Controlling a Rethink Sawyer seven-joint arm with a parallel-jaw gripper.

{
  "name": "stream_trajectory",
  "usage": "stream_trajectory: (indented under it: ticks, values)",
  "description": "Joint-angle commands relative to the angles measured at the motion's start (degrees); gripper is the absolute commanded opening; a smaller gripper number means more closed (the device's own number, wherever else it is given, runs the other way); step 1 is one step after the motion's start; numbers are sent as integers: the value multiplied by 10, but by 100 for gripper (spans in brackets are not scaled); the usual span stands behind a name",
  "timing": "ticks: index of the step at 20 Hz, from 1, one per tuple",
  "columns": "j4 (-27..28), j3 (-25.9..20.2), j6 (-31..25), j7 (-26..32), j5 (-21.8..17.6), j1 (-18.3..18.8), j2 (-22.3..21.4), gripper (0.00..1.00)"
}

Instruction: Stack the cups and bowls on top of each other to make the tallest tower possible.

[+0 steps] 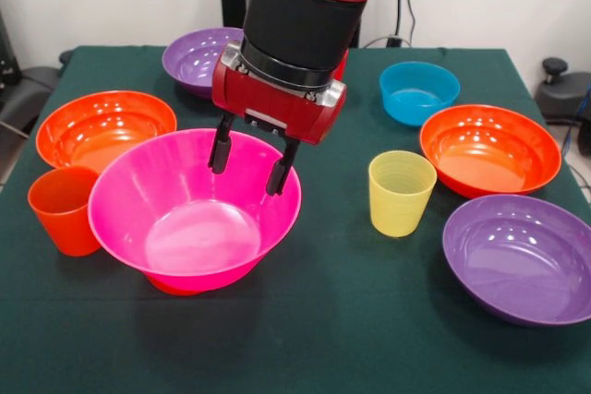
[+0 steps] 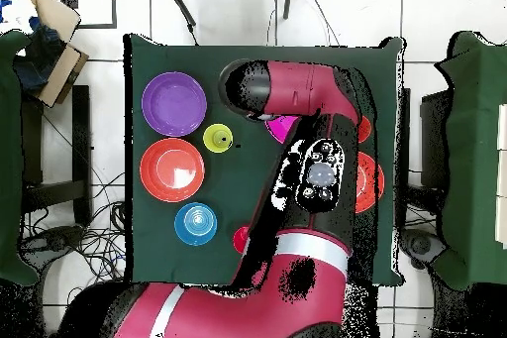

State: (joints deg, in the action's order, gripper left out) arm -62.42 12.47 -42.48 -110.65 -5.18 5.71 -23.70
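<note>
Gripper [image 1: 249, 165] spread over pink bowl [image 1: 189, 219], overhead arm hides it

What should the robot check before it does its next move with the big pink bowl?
1. Gripper open: ok, fingers apart.
2. Gripper empty: ok, nothing between the fingers.
3. Gripper over the pink bowl: ok, fingers hang by its far rim.
4. Pink bowl empty: ok, nothing inside.
5. Pink bowl sitting steady: cannot tell, something red shows under it.
6. Next pieces free to grab: ok, yellow cup and blue bowl stand upright and alone.
</note>
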Motion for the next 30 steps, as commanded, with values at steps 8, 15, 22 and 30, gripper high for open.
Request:
stream_trajectory:
  ticks: [8,15,22,30]
  values:
    - [-77,-101,-15,58,-7,23,-20,100]
    - [-121,-127,0,61,-5,41,-47,100]
    - [-236,-168,56,88,-21,76,-106,100]
    - [-313,-203,83,118,-55,124,-149,100]
